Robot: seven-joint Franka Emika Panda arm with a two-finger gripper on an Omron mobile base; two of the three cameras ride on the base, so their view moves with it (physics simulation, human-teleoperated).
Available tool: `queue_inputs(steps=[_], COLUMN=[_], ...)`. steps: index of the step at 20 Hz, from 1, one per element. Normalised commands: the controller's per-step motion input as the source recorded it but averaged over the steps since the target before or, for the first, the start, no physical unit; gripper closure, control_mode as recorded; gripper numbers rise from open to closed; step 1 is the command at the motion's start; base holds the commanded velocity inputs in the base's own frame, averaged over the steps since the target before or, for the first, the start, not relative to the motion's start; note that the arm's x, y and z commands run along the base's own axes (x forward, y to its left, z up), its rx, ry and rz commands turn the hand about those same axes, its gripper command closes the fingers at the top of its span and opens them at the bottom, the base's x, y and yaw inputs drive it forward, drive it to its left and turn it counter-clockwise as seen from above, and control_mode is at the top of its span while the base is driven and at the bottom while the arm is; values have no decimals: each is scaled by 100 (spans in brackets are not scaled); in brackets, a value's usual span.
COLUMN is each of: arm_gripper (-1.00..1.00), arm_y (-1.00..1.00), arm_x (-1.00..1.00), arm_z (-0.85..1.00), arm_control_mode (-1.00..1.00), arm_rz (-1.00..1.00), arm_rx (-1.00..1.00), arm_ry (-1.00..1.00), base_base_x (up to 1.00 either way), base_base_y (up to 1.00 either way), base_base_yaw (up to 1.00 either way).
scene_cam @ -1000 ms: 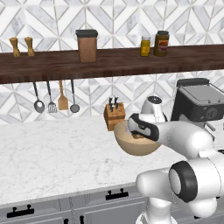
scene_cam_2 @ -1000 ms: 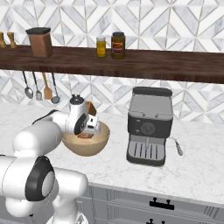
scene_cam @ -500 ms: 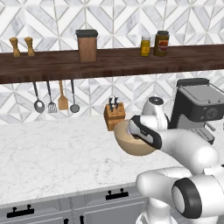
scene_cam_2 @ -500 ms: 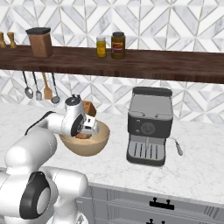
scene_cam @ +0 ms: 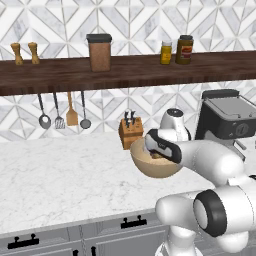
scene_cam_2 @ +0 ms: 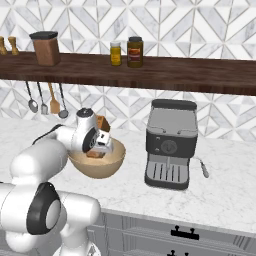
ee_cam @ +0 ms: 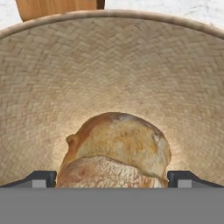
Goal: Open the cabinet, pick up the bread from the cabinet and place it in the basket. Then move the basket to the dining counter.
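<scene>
The bread (ee_cam: 114, 151) is lying at the bottom of the basket (ee_cam: 112, 65), filling the lower middle of the hand view, its browned crust up and its paler floury end toward the camera. The hand (ee_cam: 112, 180) is sitting low inside the basket with its two dark fingertips (ee_cam: 40, 178) spread wide, one at each side of the roll at the lower left and lower right of the frame; they are flanking the bread rather than pinching it, so the loaf seems to be resting on the woven floor, not held. That suits the placing step being done and the basket carry not yet begun. In the left base view the basket (scene_cam: 150, 169) is sitting on the marble bench (scene_cam: 60, 180) just right of centre, with the arm's wrist reaching over its rim, and the knife block (scene_cam: 131, 131) is standing just behind it toward the wall. In the right base view the basket (scene_cam_2: 112, 160) is at left of centre, the bread (scene_cam_2: 94, 153) showing as a brown patch under the hand (scene_cam_2: 100, 145), and the coffee machine (scene_cam_2: 169, 145) is standing beside it at centre right.
</scene>
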Motion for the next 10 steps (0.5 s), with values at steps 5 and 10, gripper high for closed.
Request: queue_inputs(steps=[5, 10], arm_gripper=[-100, -100], arm_y=[0, 0], arm_x=[7, -2], arm_z=[-10, -22], arm_control_mode=[-100, -100], arm_rz=[0, 0], arm_rx=[0, 0], arm_ry=[10, 8], base_base_x=[0, 0], base_base_y=[0, 0], base_base_yaw=[0, 0])
